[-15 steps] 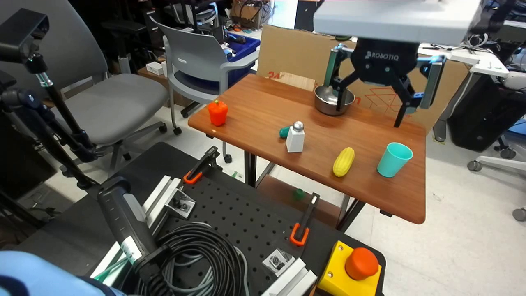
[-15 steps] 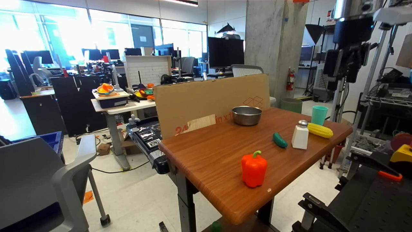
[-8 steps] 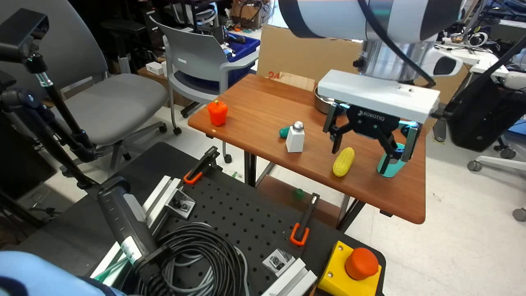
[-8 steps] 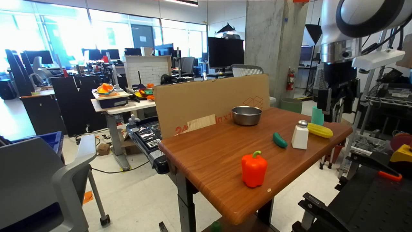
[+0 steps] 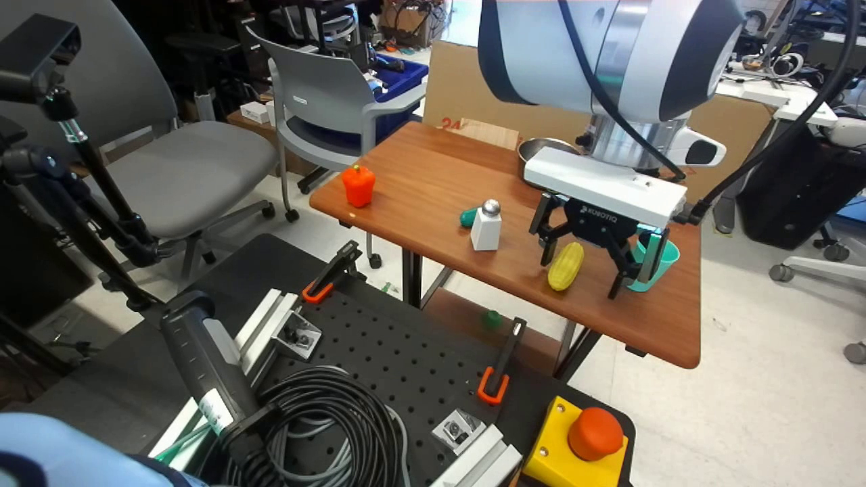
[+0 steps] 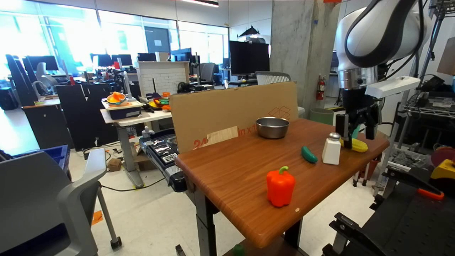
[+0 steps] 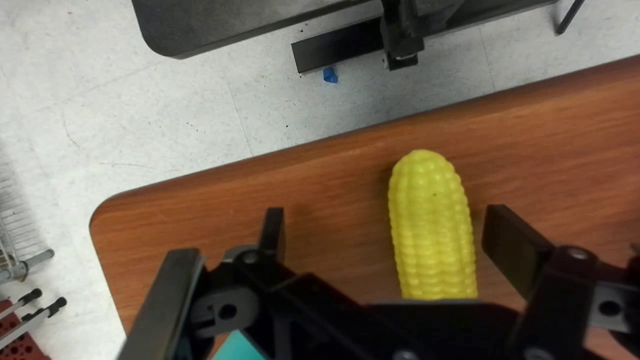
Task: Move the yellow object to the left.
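Observation:
The yellow object, a bumpy toy corn cob [image 5: 565, 267], lies on the wooden table near its edge. It also shows in the wrist view [image 7: 432, 225], where its lower end is hidden by the gripper body. In an exterior view it is partly hidden behind the shaker and a finger [image 6: 359, 145]. My gripper [image 5: 580, 277] is open and low over the corn. In the wrist view the corn lies between the two open fingers [image 7: 384, 220], closer to the finger at the right of the picture. Neither finger visibly touches it.
A teal cup [image 5: 666, 264] stands beside the gripper's far finger. A white shaker [image 5: 486, 232], a green pepper-like toy [image 6: 309, 155], an orange pepper [image 5: 358, 186] and a metal bowl [image 6: 272, 128] stand or lie on the table [image 6: 227, 170]. A cardboard sheet [image 6: 234, 106] stands along the back.
The gripper has come down from high above the table to low over the corn, its fingers open throughout. The corn and the other objects have not moved.

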You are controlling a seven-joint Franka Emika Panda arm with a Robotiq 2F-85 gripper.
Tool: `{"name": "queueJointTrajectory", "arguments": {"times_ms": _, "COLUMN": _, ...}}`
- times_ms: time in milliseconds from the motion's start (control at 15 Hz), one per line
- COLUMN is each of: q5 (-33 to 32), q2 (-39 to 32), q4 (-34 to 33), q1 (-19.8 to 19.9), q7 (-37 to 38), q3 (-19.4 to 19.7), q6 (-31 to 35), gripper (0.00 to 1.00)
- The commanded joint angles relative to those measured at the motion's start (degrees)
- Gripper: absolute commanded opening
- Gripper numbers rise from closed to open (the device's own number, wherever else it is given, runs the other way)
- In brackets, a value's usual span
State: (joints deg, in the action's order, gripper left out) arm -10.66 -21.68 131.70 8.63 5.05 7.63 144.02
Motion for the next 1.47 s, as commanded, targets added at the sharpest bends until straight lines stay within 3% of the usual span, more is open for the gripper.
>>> {"name": "queueJointTrajectory", "arguments": {"times_ms": 0, "q5": 3.0, "q2": -3.4, "q4": -3.2, "q1": -0.4, "q7": -1.9, "q3": -0.4, "q6": 0.0, "gripper": 0.75}}
{"name": "queueJointTrajectory", "arguments": {"times_ms": 133, "q5": 2.7, "q2": -4.9, "q4": -4.5, "q1": -1.0, "q7": -1.1, "q3": 0.0, "q6": -0.7, "gripper": 0.66}}
{"name": "queueJointTrajectory", "arguments": {"times_ms": 600, "q5": 1.5, "q2": -3.5, "q4": -6.3, "q1": -2.9, "q7": 1.1, "q3": 0.8, "q6": -3.0, "gripper": 0.12}}
{"name": "queueJointTrajectory", "arguments": {"times_ms": 1067, "q5": 1.7, "q2": 0.0, "q4": -10.4, "q1": -7.6, "q7": 3.0, "q3": -1.3, "q6": -5.1, "gripper": 0.1}}
{"name": "queueJointTrajectory", "arguments": {"times_ms": 1400, "q5": 2.5, "q2": 2.5, "q4": -12.6, "q1": -12.1, "q7": 3.8, "q3": -5.6, "q6": -6.2, "gripper": 0.1}}
